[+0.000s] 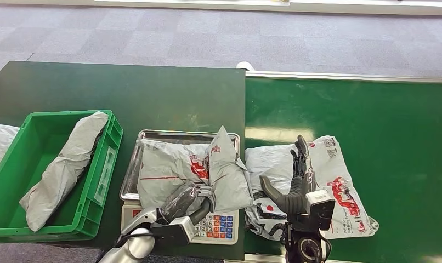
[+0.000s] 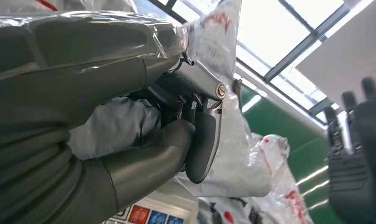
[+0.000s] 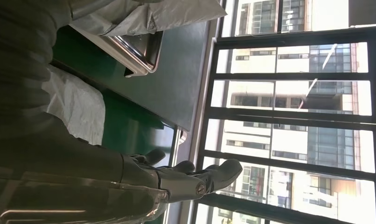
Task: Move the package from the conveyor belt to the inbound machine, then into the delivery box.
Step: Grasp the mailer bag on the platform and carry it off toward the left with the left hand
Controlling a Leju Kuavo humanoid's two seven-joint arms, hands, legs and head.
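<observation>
Left hand (image 1: 194, 200) gripping package (image 1: 177, 170) on scale (image 1: 132, 167) at lower centre; thin film, could slip short of box (image 1: 112, 148). Right hand (image 1: 298, 183) open above belt parcel (image 1: 339, 181)

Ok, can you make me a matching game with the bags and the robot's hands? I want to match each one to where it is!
Things:
1. grey package
2. crumpled package
3. white package
4. left hand
5. right hand

Places:
A. lying on the green conveyor belt
B. on the scale's metal tray
C. in the green bin
D. open, above the white package
E. gripping the crumpled package

Pairs: 1-C, 2-B, 3-A, 4-E, 5-D
</observation>
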